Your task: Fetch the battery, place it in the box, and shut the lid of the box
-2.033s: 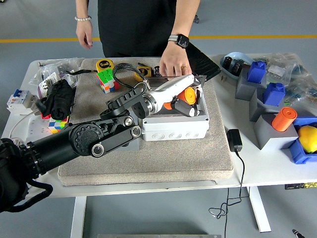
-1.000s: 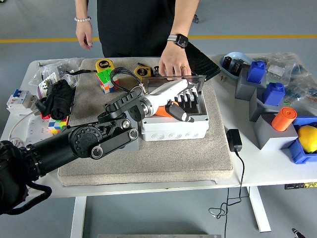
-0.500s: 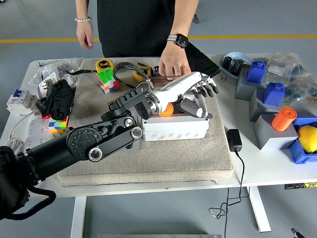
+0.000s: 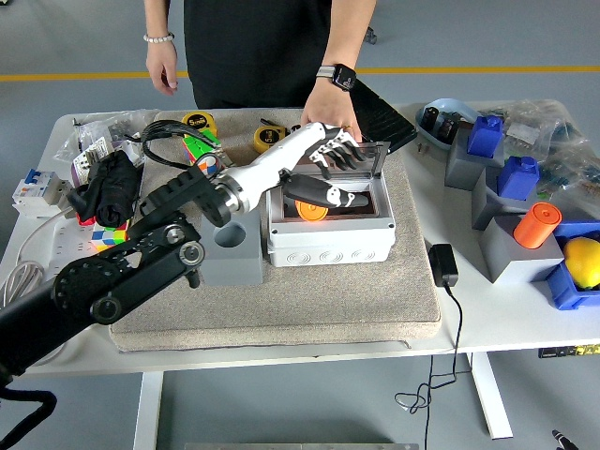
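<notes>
The grey box (image 4: 328, 242) stands on the beige mat (image 4: 281, 305). An orange battery (image 4: 310, 209) lies inside it at the left. The clear lid (image 4: 364, 159) stands tilted up along the box's far edge. My left hand (image 4: 328, 173), white with black fingertips, reaches in from the lower left. Its fingers (image 4: 336, 153) curl over the lid's middle and right part, and the thumb (image 4: 326, 195) stretches over the box opening. A person's hand (image 4: 328, 117) with a smartwatch rests just behind the lid. My right hand is out of view.
A grey holder block (image 4: 230, 255) with a round hole stands left of the box. Puzzle cubes (image 4: 202, 155), tape measures (image 4: 265, 139) and a black cloth (image 4: 112, 183) lie at the left. A power adapter (image 4: 443, 264), blue and grey blocks (image 4: 487, 141) and an orange cylinder (image 4: 537, 223) are at the right.
My left hand pulled back from the box's right side to the lid's middle and right part and its spread fingers curled onto the lid. The forearm swung left, uncovering the grey holder block.
</notes>
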Robot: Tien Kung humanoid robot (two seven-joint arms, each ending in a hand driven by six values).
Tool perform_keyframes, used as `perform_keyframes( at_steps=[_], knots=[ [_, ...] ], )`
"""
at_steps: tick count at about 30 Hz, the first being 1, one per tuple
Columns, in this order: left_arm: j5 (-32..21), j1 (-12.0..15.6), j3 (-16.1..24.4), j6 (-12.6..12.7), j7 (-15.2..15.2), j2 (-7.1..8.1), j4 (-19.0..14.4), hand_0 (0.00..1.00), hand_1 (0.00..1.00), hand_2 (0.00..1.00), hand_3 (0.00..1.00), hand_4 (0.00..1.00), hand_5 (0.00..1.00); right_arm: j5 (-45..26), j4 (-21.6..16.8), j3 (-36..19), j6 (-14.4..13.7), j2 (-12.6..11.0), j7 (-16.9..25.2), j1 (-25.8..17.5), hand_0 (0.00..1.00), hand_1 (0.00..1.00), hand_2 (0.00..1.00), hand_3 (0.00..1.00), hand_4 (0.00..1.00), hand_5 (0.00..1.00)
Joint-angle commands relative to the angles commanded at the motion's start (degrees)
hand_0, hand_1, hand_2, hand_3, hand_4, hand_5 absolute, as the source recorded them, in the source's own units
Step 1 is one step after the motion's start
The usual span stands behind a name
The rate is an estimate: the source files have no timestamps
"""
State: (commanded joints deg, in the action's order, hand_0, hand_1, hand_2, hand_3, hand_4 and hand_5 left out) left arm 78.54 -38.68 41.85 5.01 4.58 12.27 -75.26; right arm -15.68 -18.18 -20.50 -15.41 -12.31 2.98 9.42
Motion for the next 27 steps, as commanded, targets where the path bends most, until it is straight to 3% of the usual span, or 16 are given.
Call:
perform_keyframes(
  at_steps=[7,13,19,27],
  knots=[
    [1.85,6.45,4.44,-0.50,0.90,4.02,-3.05,0.391,0.601,0.604,0.571,0.861,0.120,0.23,0.01,-0.47,0.25,-0.06,-0.04,-0.16,0.664,0.637,0.630,0.531,0.860,0.409],
    [2.53,8.07,3.41,-1.04,1.57,5.60,-3.34,0.387,0.602,0.601,0.568,0.869,0.131,0.27,-0.02,-0.74,0.32,-0.12,-0.09,-0.20,0.666,0.636,0.630,0.531,0.861,0.408],
    [2.28,7.22,0.91,-1.09,1.69,4.67,-3.08,0.386,0.603,0.601,0.569,0.873,0.124,0.24,-0.07,-0.52,0.26,-0.10,-0.03,-0.04,0.665,0.636,0.630,0.532,0.862,0.408],
    [1.17,4.41,-3.13,-0.81,1.34,1.35,-1.86,0.383,0.603,0.601,0.570,0.875,0.122,0.01,-0.13,0.23,0.27,-0.15,-0.03,0.18,0.664,0.637,0.631,0.532,0.863,0.408]
  ],
)
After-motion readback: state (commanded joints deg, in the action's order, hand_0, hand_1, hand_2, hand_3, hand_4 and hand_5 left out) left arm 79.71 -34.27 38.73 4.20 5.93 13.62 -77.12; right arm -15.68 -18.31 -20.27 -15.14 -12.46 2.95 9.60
